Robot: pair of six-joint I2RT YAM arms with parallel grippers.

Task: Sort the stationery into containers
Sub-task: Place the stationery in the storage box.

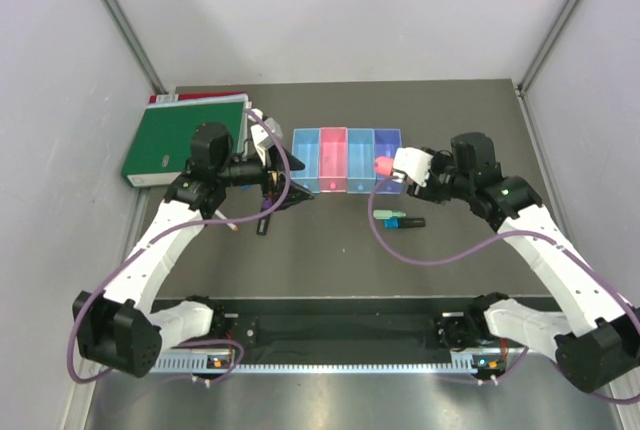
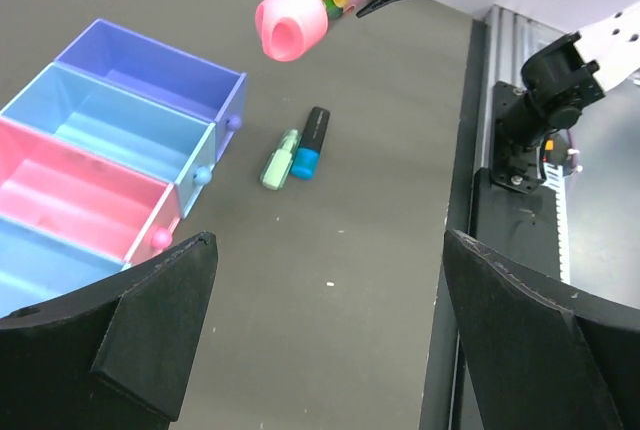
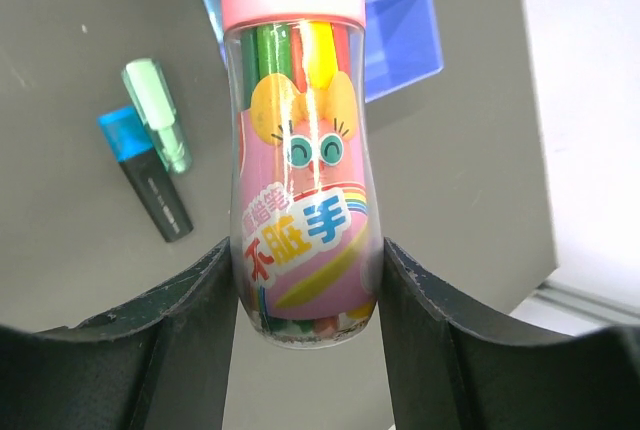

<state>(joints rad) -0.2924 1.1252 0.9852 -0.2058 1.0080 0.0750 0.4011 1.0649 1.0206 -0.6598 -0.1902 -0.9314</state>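
Gripping a pink-capped tube (image 3: 300,200), the right fingers (image 3: 185,330) hold it over the end of the bins (image 2: 232,100). Left fingers (image 2: 150,330) hang spread, empty. Bins look bare; two markers (image 2: 308,145) wait on the table (image 2: 380,250) below the right fingers. Sorting's barely begun, I'd say.

You have 4 bins (image 1: 333,188) joined in 1 row: 2 light blue, 1 pink, 1 purple-blue. You can count 2 markers: 1 green marker (image 1: 387,216) and 1 black marker (image 1: 407,221) with a blue cap. There is 1 pink-capped tube (image 3: 300,180), its coloured sticks (image 3: 290,50) too tightly packed to count. You also get 1 white pen (image 1: 228,223) and 1 green binder (image 1: 180,145).
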